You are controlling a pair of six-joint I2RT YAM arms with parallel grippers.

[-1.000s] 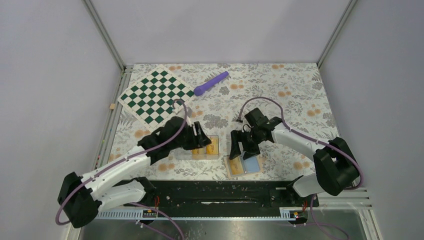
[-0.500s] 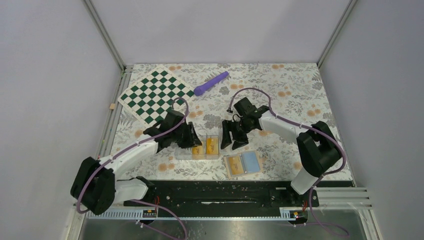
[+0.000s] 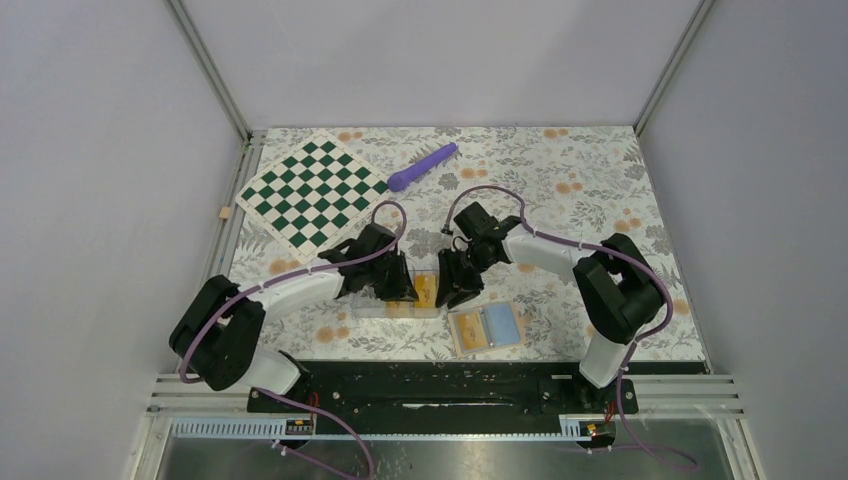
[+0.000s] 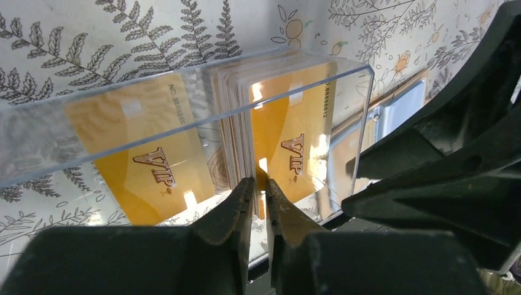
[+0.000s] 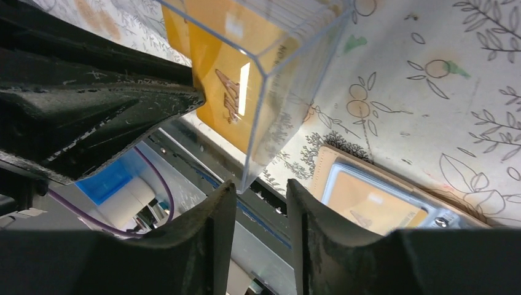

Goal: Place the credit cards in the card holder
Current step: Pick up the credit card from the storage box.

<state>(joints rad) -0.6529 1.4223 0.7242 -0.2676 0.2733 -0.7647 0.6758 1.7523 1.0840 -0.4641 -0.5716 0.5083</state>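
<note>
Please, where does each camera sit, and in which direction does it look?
Top external: above and behind the robot, looking down at the table; both whole arms show.
Left wrist: on the left arm, looking along its fingers into the clear case.
Right wrist: on the right arm, looking past its fingers at the card holder.
Shared: both wrist views show the case and credit cards.

glossy plastic cards [image 4: 289, 153], clear smooth plastic case [image 4: 349, 110]
</note>
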